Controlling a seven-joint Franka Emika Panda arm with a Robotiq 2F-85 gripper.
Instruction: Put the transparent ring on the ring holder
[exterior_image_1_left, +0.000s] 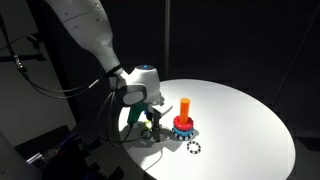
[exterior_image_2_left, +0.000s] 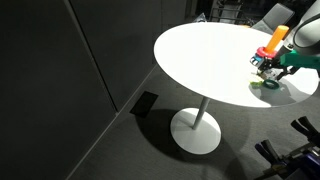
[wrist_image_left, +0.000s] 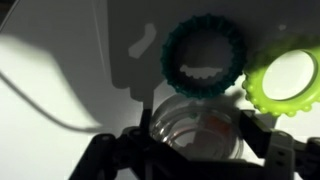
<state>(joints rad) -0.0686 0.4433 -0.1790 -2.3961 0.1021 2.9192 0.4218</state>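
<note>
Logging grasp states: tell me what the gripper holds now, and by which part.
It cannot be told. In the wrist view the transparent ring lies between the fingers, which flank its outer rim, but whether they clamp it is unclear.

Looks like a lab or office corner to me; dark partition walls close it in; my bench is a round white pedestal table.

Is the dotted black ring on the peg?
No, the dotted ring lies flat on the table, apart from the peg.
</note>
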